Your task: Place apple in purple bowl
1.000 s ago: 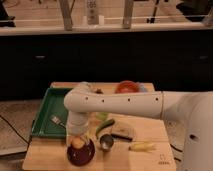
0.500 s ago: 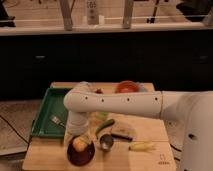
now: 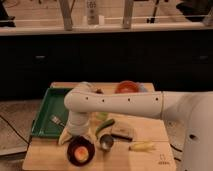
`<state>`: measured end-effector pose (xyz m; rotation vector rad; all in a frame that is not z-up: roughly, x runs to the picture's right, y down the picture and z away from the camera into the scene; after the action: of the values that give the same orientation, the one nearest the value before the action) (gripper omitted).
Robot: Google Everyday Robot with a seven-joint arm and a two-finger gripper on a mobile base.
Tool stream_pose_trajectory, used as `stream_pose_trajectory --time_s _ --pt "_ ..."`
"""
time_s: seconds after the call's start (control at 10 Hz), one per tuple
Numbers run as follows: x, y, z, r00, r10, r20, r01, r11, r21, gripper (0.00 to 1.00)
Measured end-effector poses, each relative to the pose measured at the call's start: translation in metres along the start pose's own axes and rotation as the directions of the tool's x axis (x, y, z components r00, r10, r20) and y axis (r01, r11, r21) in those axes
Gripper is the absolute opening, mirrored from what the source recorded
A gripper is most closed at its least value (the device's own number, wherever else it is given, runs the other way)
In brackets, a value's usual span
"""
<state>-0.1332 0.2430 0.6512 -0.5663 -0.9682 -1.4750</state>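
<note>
The dark purple bowl (image 3: pixel 69 148) stands near the front left of the wooden board. The apple (image 3: pixel 80 153), small and yellow-orange with a reddish blush, shows inside the bowl's rim. My white arm reaches in from the right and bends down over the bowl. The gripper (image 3: pixel 77 137) hangs behind the apple, at the bowl's back edge, and the wrist hides most of it. It no longer touches the apple.
A green tray (image 3: pixel 44 112) with a fork (image 3: pixel 56 120) lies at the left. An orange-red bowl (image 3: pixel 127 87) stands at the back. A metal cup (image 3: pixel 106 143), a green vegetable (image 3: pixel 105 126) and a pale yellow banana-like piece (image 3: pixel 141 146) lie right of the purple bowl.
The apple has come down from just above the purple bowl to inside its rim. The arm has not moved with it.
</note>
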Motion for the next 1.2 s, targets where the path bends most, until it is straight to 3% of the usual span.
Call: stream_pose_trajectory --time_s 1.2 --pt "0.0011 0.0041 0.0001 1.0 -0.014 0.009 0.014 1.0 0.005 0.8"
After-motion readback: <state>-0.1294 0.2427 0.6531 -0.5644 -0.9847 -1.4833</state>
